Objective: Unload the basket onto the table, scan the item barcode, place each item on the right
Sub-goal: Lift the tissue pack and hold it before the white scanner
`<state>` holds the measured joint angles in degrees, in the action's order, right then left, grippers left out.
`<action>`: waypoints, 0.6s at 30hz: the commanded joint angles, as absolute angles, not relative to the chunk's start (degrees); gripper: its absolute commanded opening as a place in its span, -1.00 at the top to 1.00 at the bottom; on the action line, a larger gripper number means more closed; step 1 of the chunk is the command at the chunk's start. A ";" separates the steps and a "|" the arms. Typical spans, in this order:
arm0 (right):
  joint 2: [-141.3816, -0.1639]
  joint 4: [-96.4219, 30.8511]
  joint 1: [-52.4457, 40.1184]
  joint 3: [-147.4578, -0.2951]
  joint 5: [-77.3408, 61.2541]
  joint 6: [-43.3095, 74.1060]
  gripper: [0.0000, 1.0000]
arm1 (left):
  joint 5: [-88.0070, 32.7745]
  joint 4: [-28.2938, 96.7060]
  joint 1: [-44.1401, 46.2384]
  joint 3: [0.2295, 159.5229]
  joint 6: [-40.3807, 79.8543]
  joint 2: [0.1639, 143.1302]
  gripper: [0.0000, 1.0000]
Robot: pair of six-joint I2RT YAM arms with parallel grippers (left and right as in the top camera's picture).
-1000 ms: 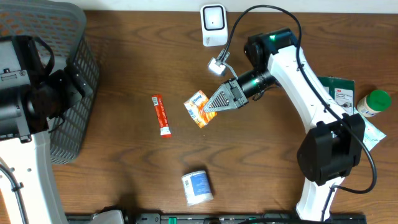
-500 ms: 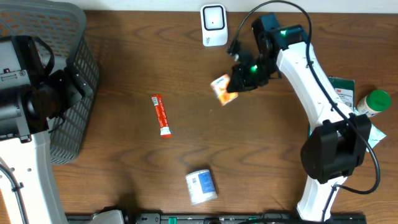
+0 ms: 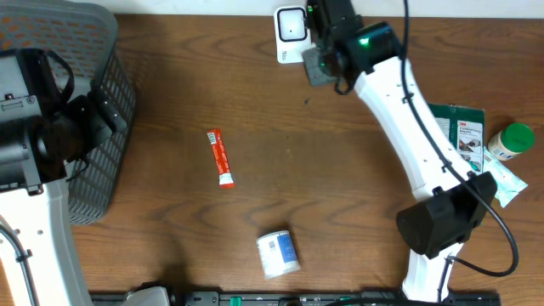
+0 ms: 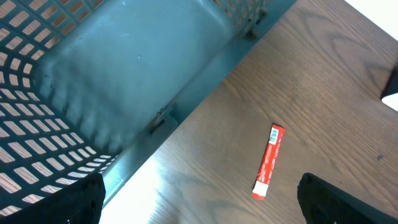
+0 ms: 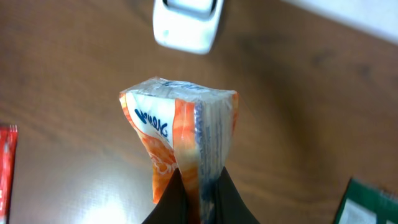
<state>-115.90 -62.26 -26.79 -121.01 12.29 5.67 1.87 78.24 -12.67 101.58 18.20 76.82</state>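
Materials and surface finish
Worktop: dark wood grain, low sheen. Basket: grey plastic lattice, matt. Packet: crinkled glossy film, orange and white. Scanner: smooth white plastic. Sachet: glossy red wrapper.

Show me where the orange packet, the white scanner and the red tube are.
orange packet (image 5: pixel 163 149), right wrist view, on its orange printed side face.
white scanner (image 3: pixel 291 32), overhead view, on the middle of its front.
red tube (image 3: pixel 220 156), overhead view, on the middle of its red body.
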 commanded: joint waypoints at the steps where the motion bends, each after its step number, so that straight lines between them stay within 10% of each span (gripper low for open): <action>1: -116.27 -60.16 -28.36 -121.99 23.68 6.85 0.98 | 2.00 78.41 -12.91 101.47 17.89 76.84 -0.96; 18: -130.47 -19.38 -32.80 -121.99 49.58 -32.34 0.98 | 2.00 78.41 -12.91 101.47 17.89 76.84 -0.96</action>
<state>-127.55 -23.00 -33.01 -121.27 42.65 -20.43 1.85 78.24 -12.64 101.58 18.20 76.82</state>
